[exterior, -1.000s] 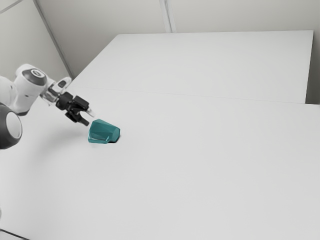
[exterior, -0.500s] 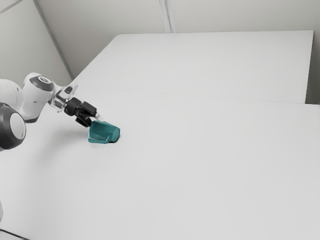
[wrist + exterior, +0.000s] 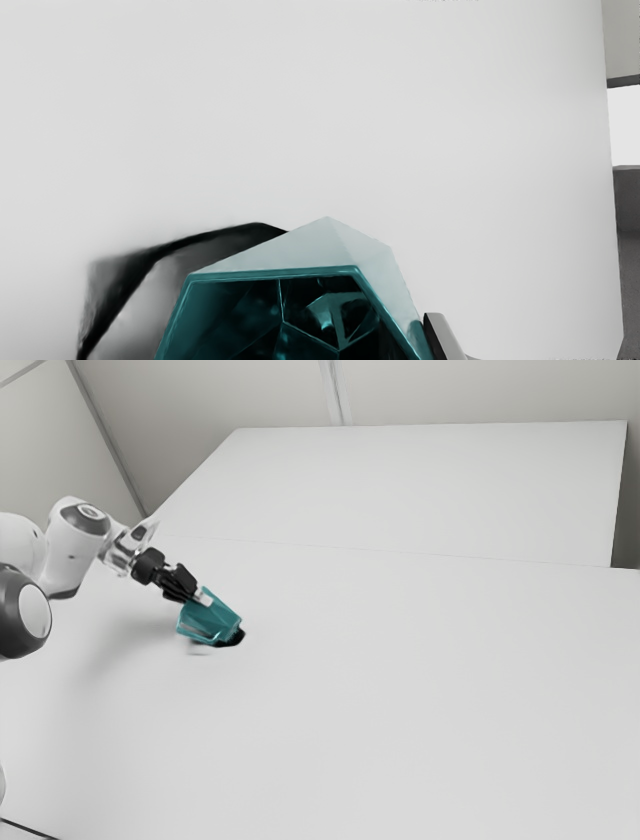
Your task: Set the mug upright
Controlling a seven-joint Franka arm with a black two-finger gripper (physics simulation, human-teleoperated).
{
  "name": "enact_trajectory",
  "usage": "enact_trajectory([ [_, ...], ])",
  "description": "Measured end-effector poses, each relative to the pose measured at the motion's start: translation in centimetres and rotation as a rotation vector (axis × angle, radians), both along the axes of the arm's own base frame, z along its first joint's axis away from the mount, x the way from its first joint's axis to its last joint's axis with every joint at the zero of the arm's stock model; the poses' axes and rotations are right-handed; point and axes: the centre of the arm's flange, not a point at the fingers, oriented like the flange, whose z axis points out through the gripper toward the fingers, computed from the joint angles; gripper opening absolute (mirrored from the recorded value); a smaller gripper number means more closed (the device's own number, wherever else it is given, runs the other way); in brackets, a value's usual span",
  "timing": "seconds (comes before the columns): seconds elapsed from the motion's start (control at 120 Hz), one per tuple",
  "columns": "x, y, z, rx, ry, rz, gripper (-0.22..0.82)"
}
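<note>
Obliquely tilted at the black gripper (image 3: 203, 597), toward the exterior view's left: a teal mug (image 3: 212, 620), glossy and faceted, with an angular rim. Shows a dark, many-sided interior to the wrist view, outer facets washed pale. Casts a black shadow (image 3: 231, 640) on the smooth white tabletop (image 3: 420, 690). Beyond, plain pale walls (image 3: 480, 390). Rim partly cut off by the wrist view's edge; impossible to tell whether gripper open or closed on mug.
</note>
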Motion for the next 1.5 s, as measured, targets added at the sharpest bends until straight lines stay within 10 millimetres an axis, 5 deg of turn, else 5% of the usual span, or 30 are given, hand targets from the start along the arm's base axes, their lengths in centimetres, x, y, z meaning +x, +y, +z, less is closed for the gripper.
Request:
enact_trajectory([
  [0.125, 0.1, -0.5, 0.8, 0.003, -0.012, -0.014, -0.16],
  [0.208, 0.4, -1.7, 3.1, 0.018, -0.037, -0.038, -0.16],
  [0.358, 0.8, -6.3, 9.4, 0.159, -0.067, -0.141, -0.17],
  [0.55, 0.5, -14.2, 13.2, 0.45, -0.064, -0.253, -0.17],
  [0.742, 1.1, -19.2, 12.9, 0.72, -0.083, -0.268, -0.17],
  [0.967, 0.7, -22.9, 8.5, 0.836, -0.069, -0.209, -0.17],
  [1.5, 0.3, -25.0, 4.2, 0.888, -0.002, -0.061, -0.17],
])
